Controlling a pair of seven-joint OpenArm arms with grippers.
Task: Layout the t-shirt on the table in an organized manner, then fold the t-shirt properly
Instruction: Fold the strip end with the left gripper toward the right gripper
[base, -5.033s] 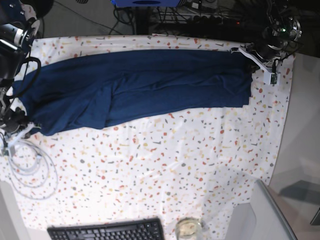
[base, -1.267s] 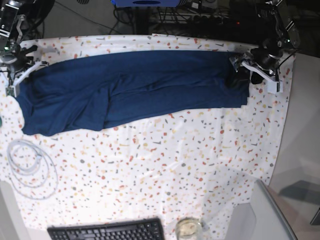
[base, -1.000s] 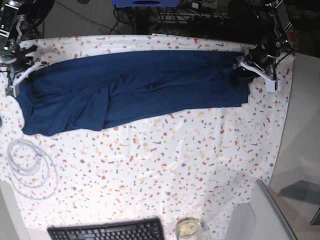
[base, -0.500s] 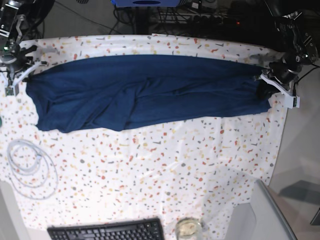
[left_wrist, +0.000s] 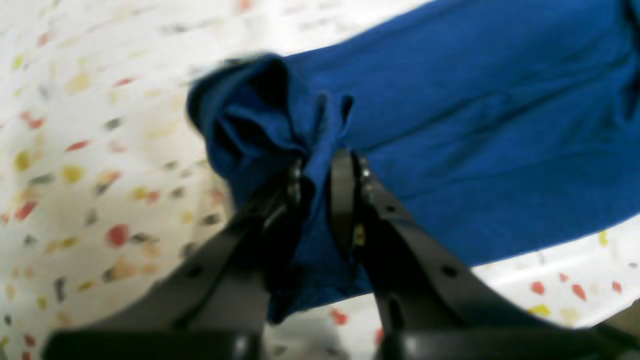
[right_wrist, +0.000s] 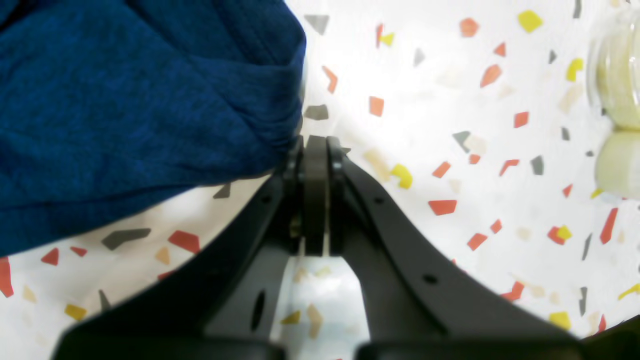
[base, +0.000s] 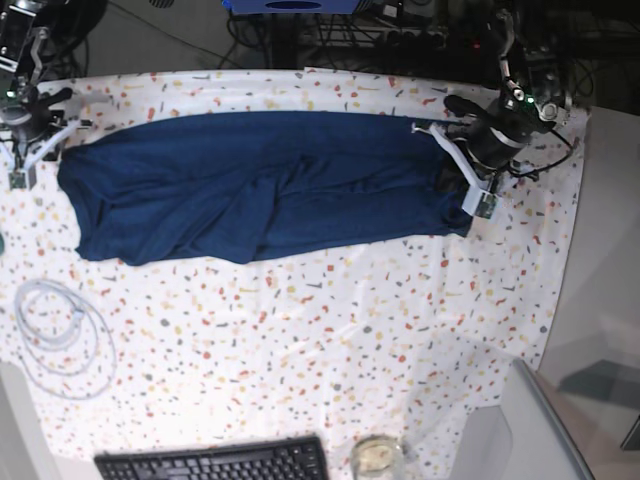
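My left hand (left_wrist: 320, 172) was clamped on a bunched fold of the t-shirt (left_wrist: 475, 130), the dark navy cloth pinched between my two black fingers (left_wrist: 345, 200) and puckering up just ahead of the tips. From above, that hand (base: 462, 172) sat over the end of the shirt nearest it, with the rest of the t-shirt (base: 260, 185) running away from it in a long creased band across the desk (base: 330, 330), towards my other hand.

My right hand (right_wrist: 315, 165) was pressed fully closed, its fingers (right_wrist: 316, 200) flat against each other. The corner of the t-shirt (right_wrist: 125, 110) lay right against the tips on one side; the picture was too tight for me to say whether a thin edge of cloth was caught between them, so I would only call it touching. In the overhead view this hand (base: 28, 140) stood at the far end of the shirt from my left one.

Beyond my right hand, at the edge of its wrist view, stood something pale and glassy (right_wrist: 617, 110). On the desk well in front of both hands lay a coil of white cable (base: 60, 340), a black keyboard (base: 215, 462) and a glass jar (base: 377, 458).
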